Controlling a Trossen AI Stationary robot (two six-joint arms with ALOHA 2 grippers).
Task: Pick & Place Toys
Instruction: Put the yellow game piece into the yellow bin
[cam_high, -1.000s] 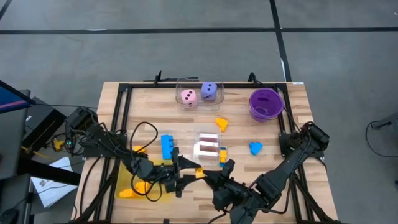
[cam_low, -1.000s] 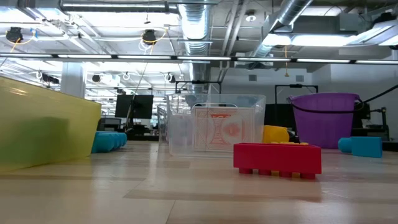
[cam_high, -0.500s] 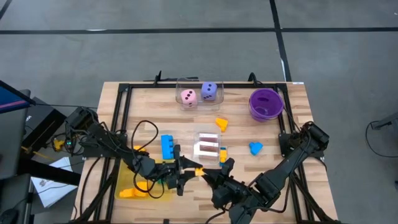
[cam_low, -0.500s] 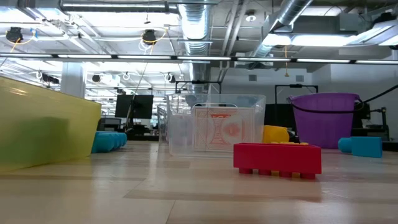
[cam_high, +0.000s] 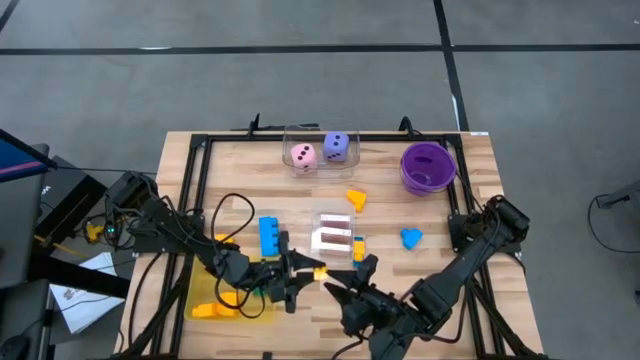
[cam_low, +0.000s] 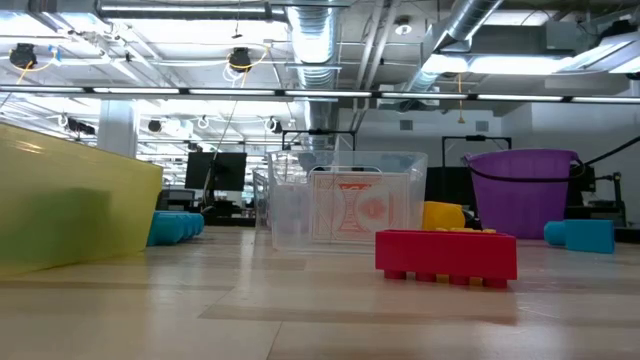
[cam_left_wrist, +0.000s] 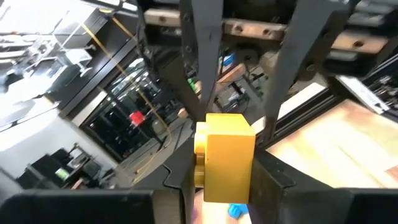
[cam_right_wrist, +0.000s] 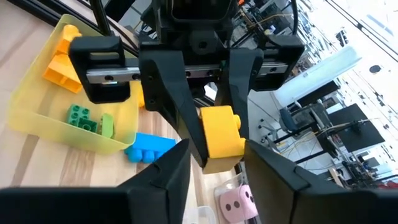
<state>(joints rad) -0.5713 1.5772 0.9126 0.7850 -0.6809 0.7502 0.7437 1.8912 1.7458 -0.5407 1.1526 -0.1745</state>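
A yellow brick (cam_high: 318, 272) hangs in the air above the table's near middle, between my two grippers. My left gripper (cam_high: 306, 272) comes from the left and is shut on it. My right gripper (cam_high: 336, 286) faces it from the right with its fingers (cam_right_wrist: 171, 183) open on either side of the brick (cam_right_wrist: 221, 134), apart from it. Other toys are a blue brick (cam_high: 268, 235), an orange piece (cam_high: 356, 199), a blue piece (cam_high: 410, 238) and a red brick (cam_low: 446, 255) lying on the table. My left gripper pinches the yellow brick by two opposite sides (cam_left_wrist: 206, 174) between its two fingers (cam_right_wrist: 183, 121). The fingers lie level and come from the table's left side. The brick is lifted clear of the table, with one end sticking out toward my right gripper.
A yellow translucent tray (cam_high: 205, 285) with orange and green pieces (cam_right_wrist: 84, 118) stands at the near left. A clear box with cards (cam_high: 335, 238) is at the middle, a clear box with two dice (cam_high: 320, 150) at the far edge, a purple bowl (cam_high: 427, 165) at the far right.
Both arms have kept their places. My left gripper has shut on the yellow brick, and my right gripper, which held the brick before, has opened and let it go. The brick has stayed at the same spot in the air.
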